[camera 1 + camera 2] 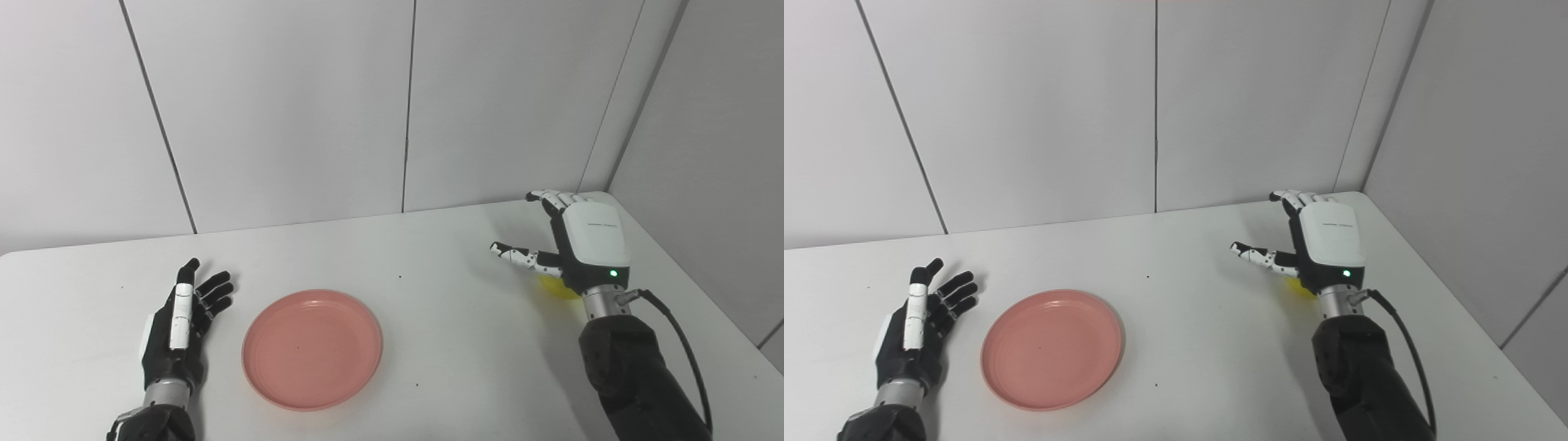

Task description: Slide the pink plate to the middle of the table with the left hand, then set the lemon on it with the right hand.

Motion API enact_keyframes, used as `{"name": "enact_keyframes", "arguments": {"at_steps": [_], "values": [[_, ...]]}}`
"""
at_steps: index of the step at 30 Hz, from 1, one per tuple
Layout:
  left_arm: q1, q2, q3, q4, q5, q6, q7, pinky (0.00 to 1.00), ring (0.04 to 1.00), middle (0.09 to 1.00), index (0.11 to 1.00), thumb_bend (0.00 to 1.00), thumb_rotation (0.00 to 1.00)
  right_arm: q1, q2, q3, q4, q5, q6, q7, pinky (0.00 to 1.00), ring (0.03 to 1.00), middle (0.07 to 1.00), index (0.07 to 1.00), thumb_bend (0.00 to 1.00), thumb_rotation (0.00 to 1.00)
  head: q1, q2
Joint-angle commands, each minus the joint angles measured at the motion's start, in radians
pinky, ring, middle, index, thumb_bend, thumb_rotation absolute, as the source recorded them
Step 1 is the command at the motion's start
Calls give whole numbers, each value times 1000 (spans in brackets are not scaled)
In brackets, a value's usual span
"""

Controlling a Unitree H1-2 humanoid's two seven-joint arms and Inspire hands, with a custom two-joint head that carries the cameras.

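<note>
Hidden: the lemon (556,288) is mostly covered by the right hand (582,242); only a yellow sliver shows beneath the wrist, so its long axis and which way it points cannot be told.
Cut off: both forearms leave the picture at the bottom edge.
Plate (312,348): round, shallow, smooth pink with a raised rim, lying flat on the table (441,343), left of centre and near the front edge.
Table surface: plain white, matte, with a rounded corner at far right.
Right hand: white back shell, fingers spread wide, thumb out to the left, hovering over the lemon, gripping nothing.
Left hand (184,315): black with a white thumb panel, fingers extended and apart, empty, just beside the plate's left rim, not touching.
</note>
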Motion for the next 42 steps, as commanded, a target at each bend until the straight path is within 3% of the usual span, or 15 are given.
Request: {"name": "enact_keyframes", "arguments": {"at_steps": [1, 10, 15, 23, 29, 35, 42], "values": [[1, 4, -3, 19, -5, 42, 0, 774, 744, 722, 900, 903, 823, -15, -34, -17, -7, 7, 15, -23, 756, 756, 759, 718, 752, 826, 2, 2], [-1, 8, -4, 18, -4, 47, -1, 784, 743, 724, 904, 904, 821, -10, -50, -27, 49, 44, 22, -46, 739, 748, 756, 721, 752, 804, 2, 3], [-3, 10, -3, 22, -7, 44, -6, 771, 744, 725, 898, 898, 818, 1, -59, -26, 89, 54, 5, -97, 718, 747, 746, 707, 753, 801, -1, 5], [-3, 10, -3, 24, -3, 43, -6, 787, 748, 716, 906, 896, 816, 5, -76, 7, 151, 55, -1, -134, 719, 738, 737, 710, 767, 829, 2, 7], [-1, 12, -3, 21, -5, 44, -8, 787, 750, 704, 908, 893, 821, -14, -86, 26, 218, 85, -20, -161, 719, 744, 745, 710, 765, 786, 1, 12], [-2, 14, -4, 28, -3, 41, -9, 789, 748, 706, 907, 893, 822, -30, -96, 39, 236, 100, -11, -157, 726, 752, 753, 720, 763, 748, 4, 12], [-3, 10, 0, 29, -12, 37, -11, 782, 742, 700, 900, 883, 816, -46, -107, 59, 257, 103, -13, -174, 722, 748, 750, 725, 767, 771, -7, 5]]}}
